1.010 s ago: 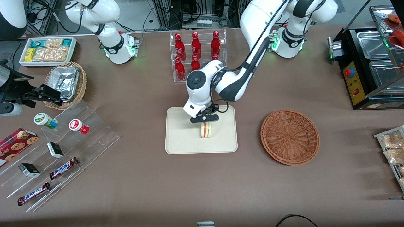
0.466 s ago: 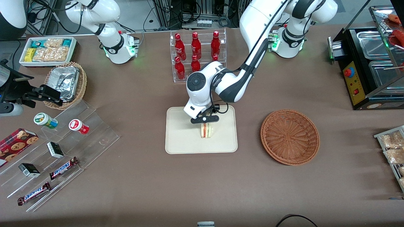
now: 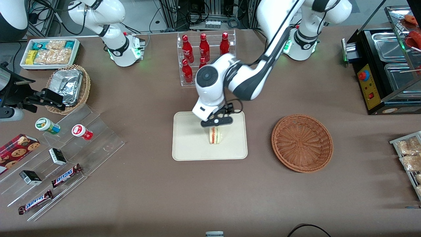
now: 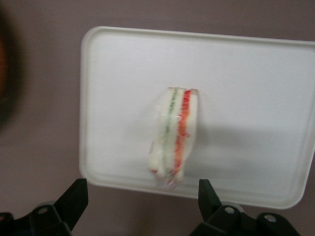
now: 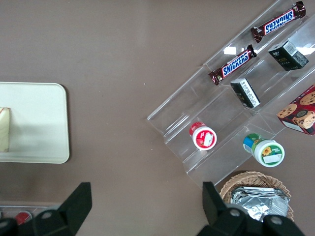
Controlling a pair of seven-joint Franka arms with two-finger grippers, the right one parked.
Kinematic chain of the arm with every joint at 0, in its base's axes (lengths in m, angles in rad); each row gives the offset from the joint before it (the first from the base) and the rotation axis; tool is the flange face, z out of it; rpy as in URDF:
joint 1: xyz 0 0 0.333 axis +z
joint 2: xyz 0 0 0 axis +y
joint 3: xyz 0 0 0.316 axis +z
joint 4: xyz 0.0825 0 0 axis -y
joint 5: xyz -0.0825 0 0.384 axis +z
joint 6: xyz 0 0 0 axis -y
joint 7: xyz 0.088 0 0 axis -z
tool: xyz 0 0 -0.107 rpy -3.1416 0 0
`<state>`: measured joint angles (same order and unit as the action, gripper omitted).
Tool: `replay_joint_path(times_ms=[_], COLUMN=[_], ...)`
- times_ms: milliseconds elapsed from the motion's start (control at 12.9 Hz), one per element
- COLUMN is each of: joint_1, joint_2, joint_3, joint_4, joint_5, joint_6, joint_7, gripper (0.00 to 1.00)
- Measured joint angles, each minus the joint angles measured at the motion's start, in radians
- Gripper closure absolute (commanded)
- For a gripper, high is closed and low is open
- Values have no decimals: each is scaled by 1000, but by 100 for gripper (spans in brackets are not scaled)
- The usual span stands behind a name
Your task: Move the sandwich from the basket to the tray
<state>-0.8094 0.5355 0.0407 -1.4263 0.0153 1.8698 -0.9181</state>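
The sandwich (image 3: pixel 215 136) stands on edge near the middle of the cream tray (image 3: pixel 187 148), its red and green filling showing; it also shows in the left wrist view (image 4: pixel 174 135) on the tray (image 4: pixel 246 88). My left gripper (image 3: pixel 216 123) is open and empty, above the sandwich and clear of it; its two black fingers (image 4: pixel 75 199) stand wide apart. The reddish-brown wicker basket (image 3: pixel 302 143) lies empty beside the tray, toward the working arm's end of the table.
A clear rack of red bottles (image 3: pixel 205 52) stands farther from the front camera than the tray. Toward the parked arm's end lie a stepped acrylic display (image 3: pixel 65 154) with snacks, a tan basket of foil packets (image 3: pixel 68 87) and a white snack bin (image 3: pixel 49 52). A black appliance (image 3: pixel 381 72) stands at the working arm's end.
My left gripper has risen off the sandwich, and the arm has lifted. The sandwich stays standing on the tray where it was.
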Motion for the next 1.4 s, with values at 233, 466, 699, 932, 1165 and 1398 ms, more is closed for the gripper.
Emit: replay_joint_path(times_ms=[233, 466, 699, 932, 1165, 1398], joint_1=[90, 180, 335, 499, 616, 718], joint_2=[-175, -337, -461, -540, -583, -586], joint_3=[5, 9, 14, 17, 18, 16], joint_4=[3, 1, -25, -84, -132, -142], joint_5=[0, 4, 6, 6, 6, 5], joint_6=[-200, -389, -507, -523, -523, -521], joint_7=[5, 49, 280, 504, 661, 760], gripper=[1, 1, 1, 1, 1, 1])
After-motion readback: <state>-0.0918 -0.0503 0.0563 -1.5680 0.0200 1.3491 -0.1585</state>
